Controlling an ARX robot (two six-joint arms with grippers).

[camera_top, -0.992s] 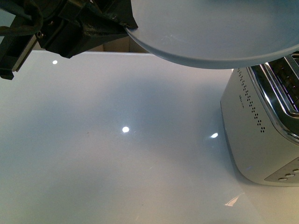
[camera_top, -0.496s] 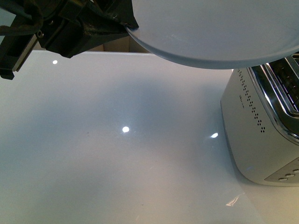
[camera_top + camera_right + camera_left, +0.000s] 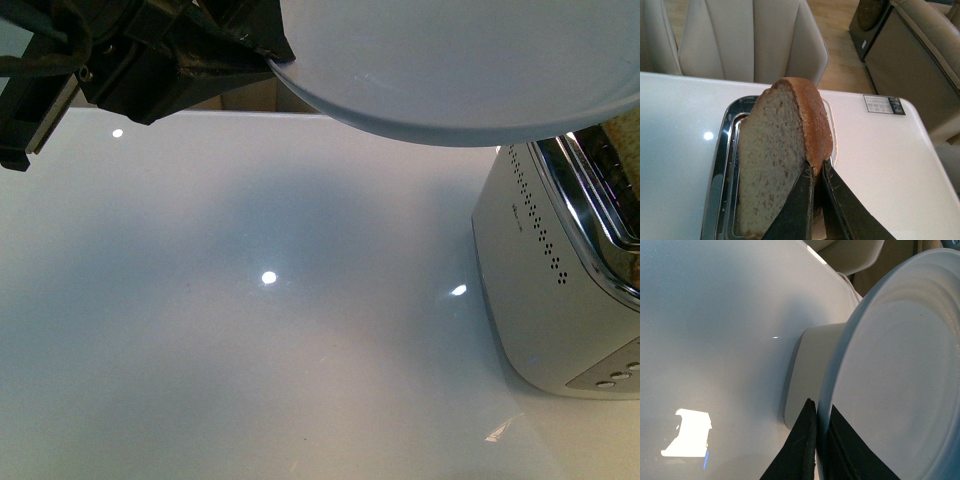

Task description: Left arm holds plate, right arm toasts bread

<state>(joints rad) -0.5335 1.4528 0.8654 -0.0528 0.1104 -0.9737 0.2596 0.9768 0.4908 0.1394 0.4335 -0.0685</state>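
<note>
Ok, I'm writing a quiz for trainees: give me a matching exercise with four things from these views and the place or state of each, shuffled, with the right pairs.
Things:
1 plate
2 bread
3 toaster
4 table

States:
A stands on the table, slots facing up
B pinched at its rim by the left tool
C glossy white, reflecting spots of light
D pinched by the right tool at a toaster slot

Pairs: 1-B, 2-D, 3-A, 4-C

The left arm (image 3: 215, 50) is showing angular black housing and dark looping cables (image 3: 50, 42). Its jaws are tapering into thin black wedges.
</note>
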